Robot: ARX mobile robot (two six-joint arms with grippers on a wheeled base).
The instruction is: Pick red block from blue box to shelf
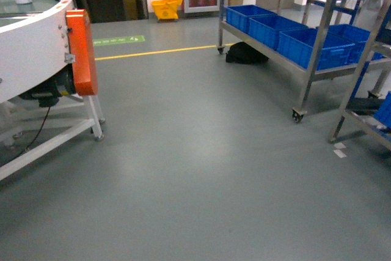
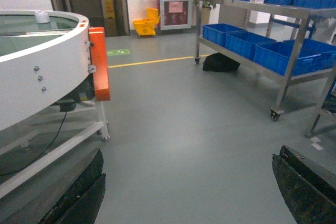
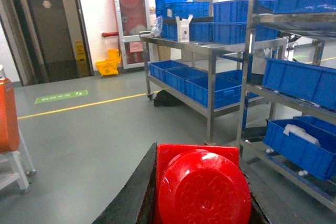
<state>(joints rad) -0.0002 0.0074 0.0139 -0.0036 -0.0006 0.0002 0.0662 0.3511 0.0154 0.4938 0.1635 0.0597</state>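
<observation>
The red block (image 3: 202, 187) sits pinched between the dark fingers of the right gripper (image 3: 199, 203), filling the bottom of the right wrist view, its round embossed face turned toward the camera. The head view shows neither arm. The left gripper (image 2: 189, 187) hangs spread wide over bare grey floor (image 1: 201, 169), carrying nothing, its two black fingers at the lower corners of its own view.

The red block is held in the right gripper, so the pick looks done and the carry to the shelf (image 3: 210, 51) is what remains. That steel rack stands ahead and to the right, its levels lined with dark blue crates (image 3: 210, 85), and a nearer rack (image 3: 249, 66) rises closer on the right with more crates.

The risks lie in the approach. The block is smooth plastic and only the fingers' inner edges show against it, so a jolt from the wheeled base could let it slip. The shelf levels look crowded, and free steel to set the block on is hard to find from here; a careless reach could knock an upright post or drop the block into a crate. The white round table with the orange panel (image 1: 81, 53) stands to the left, well clear.
</observation>
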